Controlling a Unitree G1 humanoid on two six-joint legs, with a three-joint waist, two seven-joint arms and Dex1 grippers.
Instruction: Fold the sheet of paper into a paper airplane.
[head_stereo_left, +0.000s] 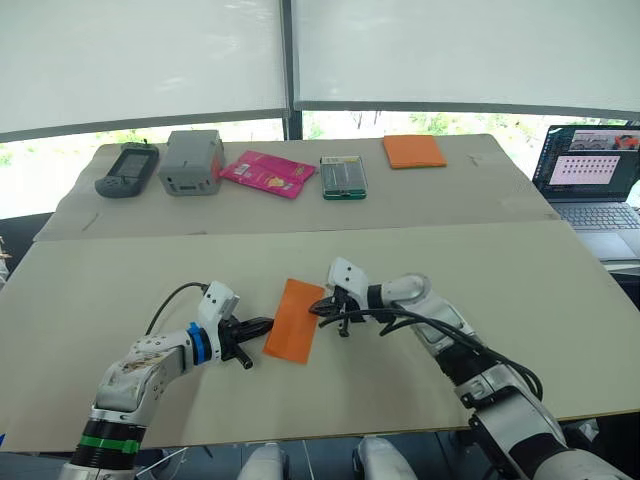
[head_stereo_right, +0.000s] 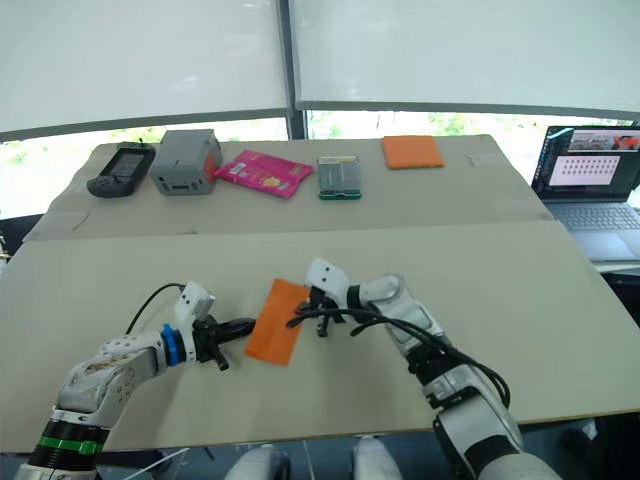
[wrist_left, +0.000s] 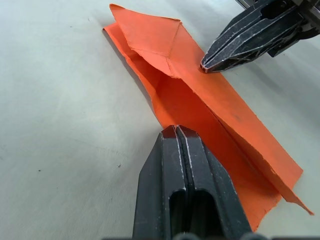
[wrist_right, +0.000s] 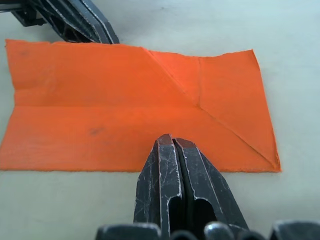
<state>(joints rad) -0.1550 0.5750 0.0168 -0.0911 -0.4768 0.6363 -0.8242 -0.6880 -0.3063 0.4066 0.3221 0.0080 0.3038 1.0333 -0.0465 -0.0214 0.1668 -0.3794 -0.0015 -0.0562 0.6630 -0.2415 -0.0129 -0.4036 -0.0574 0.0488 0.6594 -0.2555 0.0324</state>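
The orange sheet of paper (head_stereo_left: 295, 322) lies flat on the near table, folded lengthwise into a long rectangle. A diagonal corner flap (wrist_right: 220, 95) is creased at one end. It is a folded strip; a paper airplane is not in view. My left gripper (head_stereo_left: 268, 324) is shut, its tip resting on the sheet's left long edge (wrist_left: 172, 107). My right gripper (head_stereo_left: 316, 310) is also shut, and its tip presses down on the opposite long edge near the flap (wrist_left: 206, 67). Neither gripper holds the paper between its fingers.
On the back table stand a grey handheld device (head_stereo_left: 127, 170), a grey box (head_stereo_left: 192, 161), a pink packet (head_stereo_left: 267, 173), a clear case (head_stereo_left: 343, 177) and a smooth orange rectangle (head_stereo_left: 414, 151). An open laptop (head_stereo_left: 590, 170) is at far right.
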